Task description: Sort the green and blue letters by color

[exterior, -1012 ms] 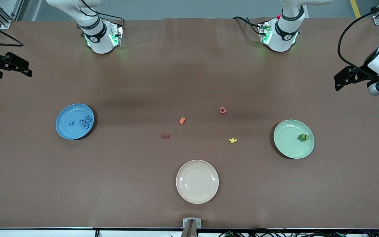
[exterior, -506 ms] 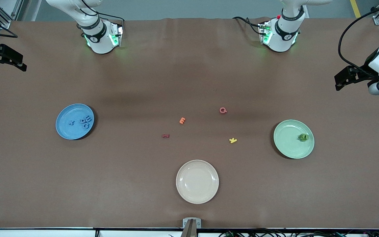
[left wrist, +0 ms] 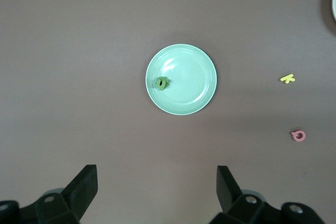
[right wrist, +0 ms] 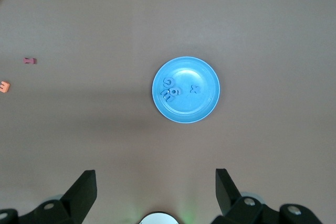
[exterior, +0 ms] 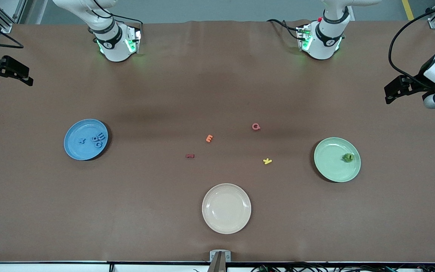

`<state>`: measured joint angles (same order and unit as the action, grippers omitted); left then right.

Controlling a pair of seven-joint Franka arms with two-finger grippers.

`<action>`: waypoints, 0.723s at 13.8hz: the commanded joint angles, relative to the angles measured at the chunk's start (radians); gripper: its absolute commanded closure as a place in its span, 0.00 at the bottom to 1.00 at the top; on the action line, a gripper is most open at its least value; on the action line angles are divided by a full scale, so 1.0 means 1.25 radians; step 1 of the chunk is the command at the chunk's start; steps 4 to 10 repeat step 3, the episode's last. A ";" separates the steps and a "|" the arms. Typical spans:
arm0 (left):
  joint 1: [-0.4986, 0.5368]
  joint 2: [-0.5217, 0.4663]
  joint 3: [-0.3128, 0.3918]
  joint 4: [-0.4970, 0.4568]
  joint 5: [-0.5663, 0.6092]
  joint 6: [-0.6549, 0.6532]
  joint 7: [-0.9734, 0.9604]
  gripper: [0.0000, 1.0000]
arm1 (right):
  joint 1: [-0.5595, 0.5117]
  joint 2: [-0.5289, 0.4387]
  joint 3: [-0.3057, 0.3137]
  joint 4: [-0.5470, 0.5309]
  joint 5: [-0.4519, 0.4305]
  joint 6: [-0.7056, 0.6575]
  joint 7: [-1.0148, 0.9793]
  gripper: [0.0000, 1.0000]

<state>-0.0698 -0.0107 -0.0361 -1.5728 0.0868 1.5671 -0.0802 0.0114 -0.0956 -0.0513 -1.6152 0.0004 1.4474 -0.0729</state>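
Only the right gripper [exterior: 8, 71] has shifted since a second ago, drifting a little at the right arm's end of the table, its fingers spread and empty; the left gripper [exterior: 400, 90], also spread and empty, waits at the left arm's end. Small flat blue letters [exterior: 94, 139] lie in the round blue plate [exterior: 74, 151]; olive-green letters [exterior: 348, 157] sit heaped in the pale green plate [exterior: 330, 166]. That stacked green heap looks unsteady; a bump could spill it. Any fresh reach risks grabbing the orange E [exterior: 209, 138] or yellow letter [exterior: 267, 161] by mistake.
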 commanded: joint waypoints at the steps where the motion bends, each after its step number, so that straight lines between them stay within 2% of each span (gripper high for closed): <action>1: -0.003 -0.003 0.002 0.007 -0.013 -0.007 0.016 0.00 | -0.010 -0.018 0.002 -0.022 0.006 0.009 -0.004 0.00; 10: -0.002 -0.003 0.002 0.008 -0.013 -0.008 0.016 0.00 | -0.012 -0.019 0.001 -0.023 0.006 0.009 -0.004 0.00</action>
